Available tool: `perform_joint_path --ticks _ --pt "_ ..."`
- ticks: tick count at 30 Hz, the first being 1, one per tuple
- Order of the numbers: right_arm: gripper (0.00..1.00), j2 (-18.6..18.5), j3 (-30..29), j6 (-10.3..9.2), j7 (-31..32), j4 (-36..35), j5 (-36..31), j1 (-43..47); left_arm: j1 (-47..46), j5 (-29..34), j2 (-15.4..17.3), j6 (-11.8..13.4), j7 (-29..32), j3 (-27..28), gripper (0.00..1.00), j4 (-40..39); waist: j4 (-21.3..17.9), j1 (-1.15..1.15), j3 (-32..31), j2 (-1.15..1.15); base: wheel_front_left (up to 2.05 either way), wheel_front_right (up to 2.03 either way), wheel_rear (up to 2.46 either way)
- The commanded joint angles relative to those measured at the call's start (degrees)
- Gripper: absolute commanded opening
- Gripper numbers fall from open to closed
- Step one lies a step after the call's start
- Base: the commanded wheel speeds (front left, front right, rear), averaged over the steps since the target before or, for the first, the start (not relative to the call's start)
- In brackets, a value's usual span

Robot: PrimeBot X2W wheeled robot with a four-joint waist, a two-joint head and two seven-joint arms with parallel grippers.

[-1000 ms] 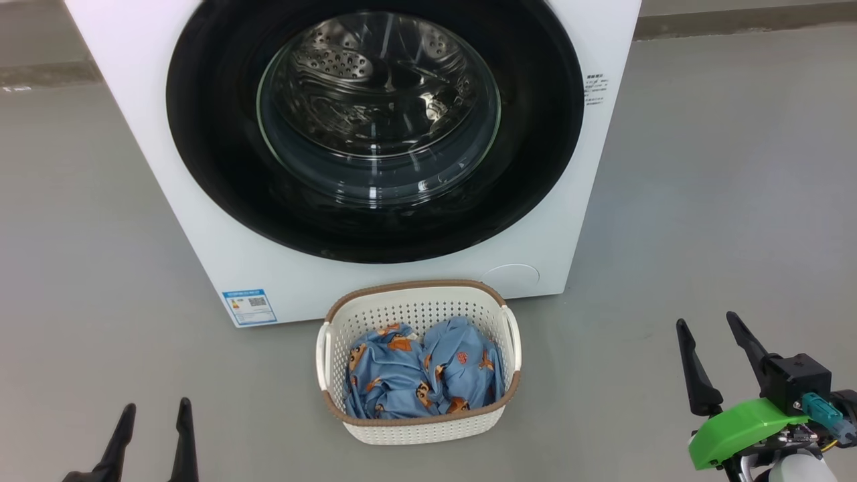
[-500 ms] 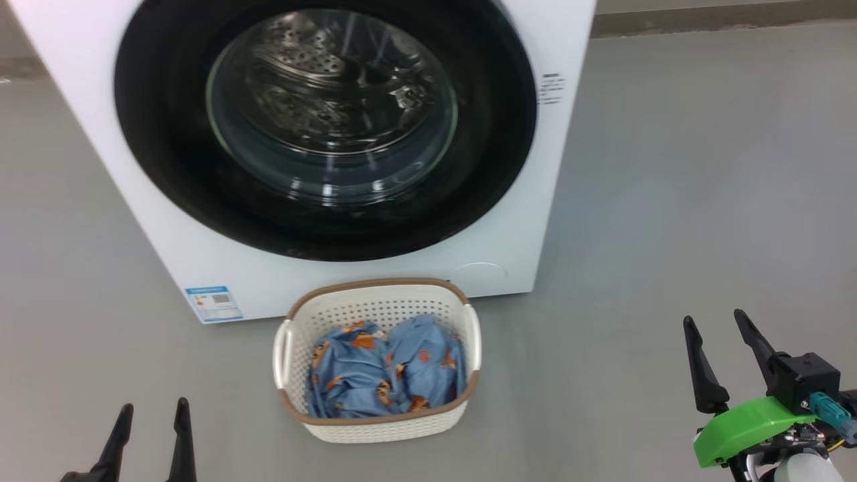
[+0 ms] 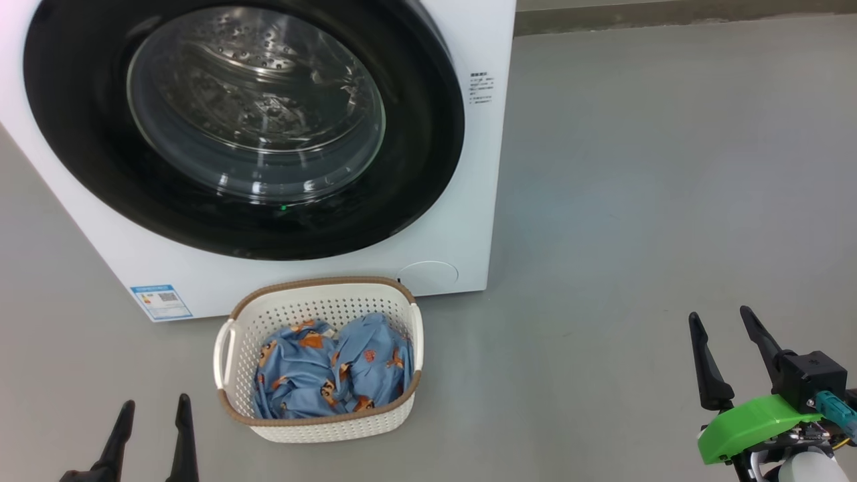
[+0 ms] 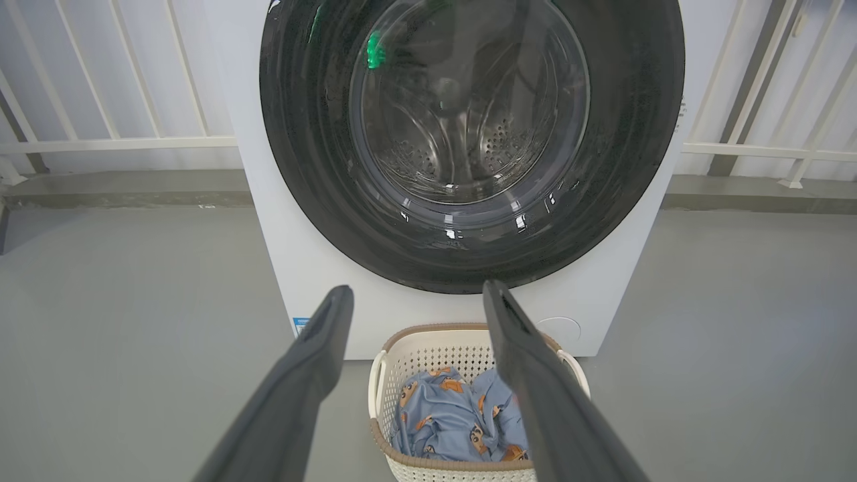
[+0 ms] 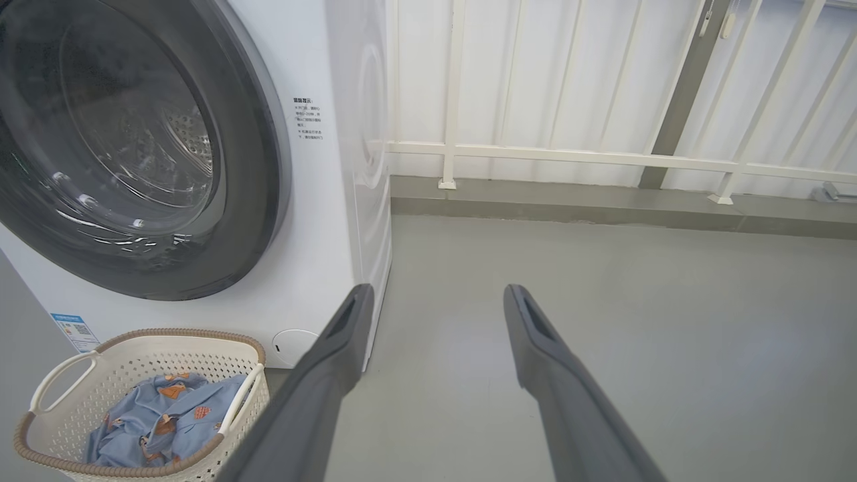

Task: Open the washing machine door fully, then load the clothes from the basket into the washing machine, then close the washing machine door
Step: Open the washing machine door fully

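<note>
Two hands hang low and empty, fingers spread apart: the left hand [image 3: 154, 403] short of the basket's near left corner, the right hand [image 3: 719, 313] well off to the right over bare floor [image 3: 636, 201]. The basket [image 3: 315, 311] stands on the floor just in front of the washing machine [image 3: 482, 167], under the washing machine door [image 3: 254, 114], likely so the clothes [image 3: 331, 375] heaped inside need only a short lift to the drum. The door lies shut against the front, so nothing can be loaded yet, and open fingers suit a first reach for its rim. Since a second ago machine and basket have slid leftward in the head view while both hands keep their spots there, so the camera turned right; nothing moved on the floor
</note>
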Motion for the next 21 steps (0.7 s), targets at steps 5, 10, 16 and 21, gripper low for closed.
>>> perform_joint_path --ticks 5,10,16,21 --pt "1.0 -0.23 1.41 -0.06 -0.7 -1.42 -0.09 -1.63 -2.43 0.12 0.67 -0.17 -0.69 1.83 1.0 -2.05 0.02 0.0 0.06 0.0 0.11 0.11 -0.22" --pt "1.0 -0.38 1.63 -0.06 -0.7 -1.34 0.27 -1.89 -1.87 -0.02 0.61 -0.17 -0.69 1.27 1.0 -2.72 -0.04 0.0 0.08 0.0 0.0 0.0 0.0" --pt "1.0 -0.11 1.81 -0.06 -0.7 -1.47 1.81 -2.13 -1.69 0.37 0.7 -0.17 -0.69 1.03 1.0 -2.79 -0.09 0.0 0.04 0.0 0.0 0.0 0.0" --pt "1.0 0.31 1.53 -0.06 -0.7 -1.87 4.13 -2.87 -1.48 0.72 0.65 -0.17 -0.69 1.1 1.0 -3.38 0.02 0.0 0.2 0.0 0.0 0.0 0.0"
